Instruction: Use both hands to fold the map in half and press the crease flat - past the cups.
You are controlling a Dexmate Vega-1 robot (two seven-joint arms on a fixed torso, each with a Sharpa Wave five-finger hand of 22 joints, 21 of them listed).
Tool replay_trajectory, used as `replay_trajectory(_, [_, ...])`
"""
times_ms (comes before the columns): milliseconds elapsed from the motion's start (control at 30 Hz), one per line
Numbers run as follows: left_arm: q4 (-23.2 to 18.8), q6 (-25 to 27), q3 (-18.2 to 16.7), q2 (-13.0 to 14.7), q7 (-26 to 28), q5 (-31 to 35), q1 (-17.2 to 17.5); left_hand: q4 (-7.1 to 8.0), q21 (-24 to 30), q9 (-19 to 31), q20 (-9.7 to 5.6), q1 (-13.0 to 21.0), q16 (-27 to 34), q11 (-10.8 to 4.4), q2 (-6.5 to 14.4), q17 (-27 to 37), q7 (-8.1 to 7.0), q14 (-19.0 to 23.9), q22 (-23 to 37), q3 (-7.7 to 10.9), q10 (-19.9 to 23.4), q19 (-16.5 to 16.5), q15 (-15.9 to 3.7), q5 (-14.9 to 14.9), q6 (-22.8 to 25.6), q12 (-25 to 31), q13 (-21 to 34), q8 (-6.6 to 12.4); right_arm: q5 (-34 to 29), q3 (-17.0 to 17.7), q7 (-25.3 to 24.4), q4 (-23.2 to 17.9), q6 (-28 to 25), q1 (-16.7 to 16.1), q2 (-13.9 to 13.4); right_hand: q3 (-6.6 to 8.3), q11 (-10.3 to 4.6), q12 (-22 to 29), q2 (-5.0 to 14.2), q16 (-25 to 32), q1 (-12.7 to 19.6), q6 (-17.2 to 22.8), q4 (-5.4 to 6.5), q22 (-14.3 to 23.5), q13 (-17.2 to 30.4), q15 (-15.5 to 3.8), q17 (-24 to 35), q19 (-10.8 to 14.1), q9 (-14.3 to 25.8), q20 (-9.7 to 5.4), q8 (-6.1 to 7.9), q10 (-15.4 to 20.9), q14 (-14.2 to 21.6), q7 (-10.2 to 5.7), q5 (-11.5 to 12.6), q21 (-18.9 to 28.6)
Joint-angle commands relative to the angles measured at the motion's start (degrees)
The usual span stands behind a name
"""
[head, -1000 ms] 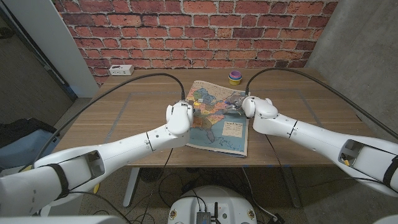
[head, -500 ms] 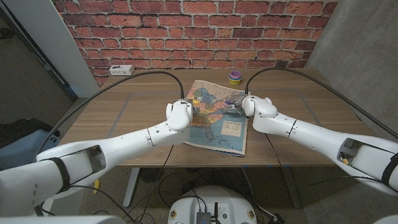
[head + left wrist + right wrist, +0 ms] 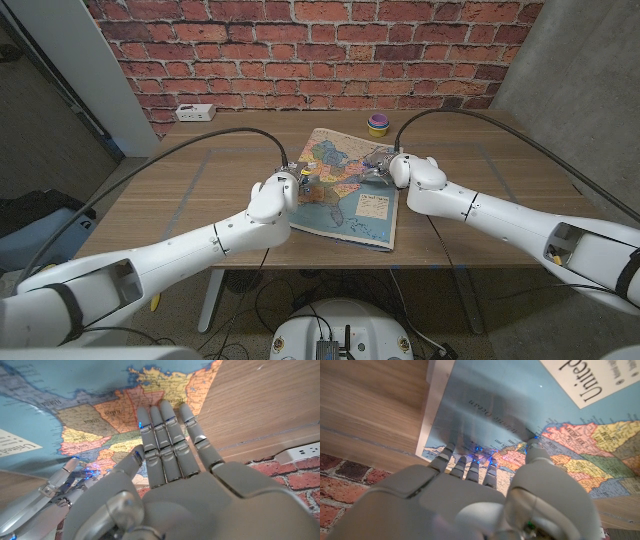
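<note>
A colourful printed map [image 3: 350, 207] lies flat on the wooden table [image 3: 200, 190], past its middle. My left hand [image 3: 272, 197] is at the map's left edge, fingers straight and together, reaching over the printed states [image 3: 90, 405] and holding nothing. The left wrist view shows this hand [image 3: 170, 475] from behind. My right hand [image 3: 405, 172] is over the map's right side. In the right wrist view its fingertips [image 3: 470, 462] touch the blue sea area near the map's edge [image 3: 432, 410]. A small stack of coloured cups [image 3: 378, 125] stands beyond the map's far end.
A white power strip [image 3: 195, 112] lies at the table's far left by the brick wall, also in the left wrist view [image 3: 300, 453]. Black cables arc above both arms. Bare tabletop lies to the map's left and right.
My left hand has shifted only slightly, still at the map's left edge. The right hand and the map have stayed put.
</note>
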Motion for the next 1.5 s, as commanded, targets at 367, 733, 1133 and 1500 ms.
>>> replay_trajectory(367, [-4.4,-15.7,-15.4,1.3,30.0,-4.8,15.6,1.37,-1.8,-1.9,0.34,1.6,-5.1,0.7,0.0,-0.7,-2.5,-10.6,0.0,0.79,-9.7,-4.6,1.05,-0.4,-14.7,-4.3,-2.2,-2.98,19.3,18.1,-13.1,-7.4,12.6,-12.1,-3.8,-1.06,0.7,0.4,0.88,0.5,-3.2,-0.1,2.16,0.2,0.3,0.08,0.7,-1.6,0.3,0.44,0.41,-0.3,-1.0,0.5,-0.2,-0.2])
replay_trajectory(733, [-3.5,-21.1,-19.2,1.3,33.6,-6.8,18.6,1.26,-2.5,-3.3,0.21,3.0,-6.8,1.09,0.2,-0.9,-3.23,-15.5,0.0,1.49,-15.3,-5.9,1.81,-0.5,-22.2,-5.1,-3.7,-3.14,29.4,25.1,-20.2,-6.6,24.3,-18.2,-3.9,-2.35,0.99,0.4,0.33,0.3,-5.9,-0.9,3.3,0.2,0.2,-0.09,0.7,-4.9,0.2,1.67,0.14,-0.4,-2.1,0.44,-0.5,-0.9])
replay_trajectory(1133, [1.7,-38.6,-26.5,1.1,41.5,-14.7,22.4,3.1,-3.9,-4.5,1.11,2.1,-7.6,1.6,-0.2,-1.1,-5.06,-19.6,-0.2,0.81,-19.8,-8.4,2.72,-0.8,-29.8,-5.1,-5.5,-3.17,33.7,28.7,-27.4,-4.8,33.9,-22.2,-2.2,-3.09,1.17,0.4,-0.3,0.2,-7.1,-1.2,3.58,0.2,0.2,-0.1,0.6,-6.4,0.2,2.42,0.1,-0.3,-2.5,0.44,-0.5,-0.8])
replay_trajectory(1500, [4.5,-49.8,-30.9,2.4,42.1,-19.5,24.7,5.53,-5.8,-5.4,2.22,-1.4,-8.2,1.69,-2.7,-1.6,-5.45,-25.6,-0.4,-2.3,-27.1,-10.7,3.69,-1.6,-37.6,-5.1,-8.1,-2.81,38.5,30.7,-29.0,-2.9,39.6,-23.9,-0.1,-3.92,1.63,0.6,-0.83,0.6,-8.6,-1.3,4.01,0.2,0.2,1.12,0.5,-5.1,0.2,2.74,0.19,0.1,-1.7,0.68,-0.7,0.2])
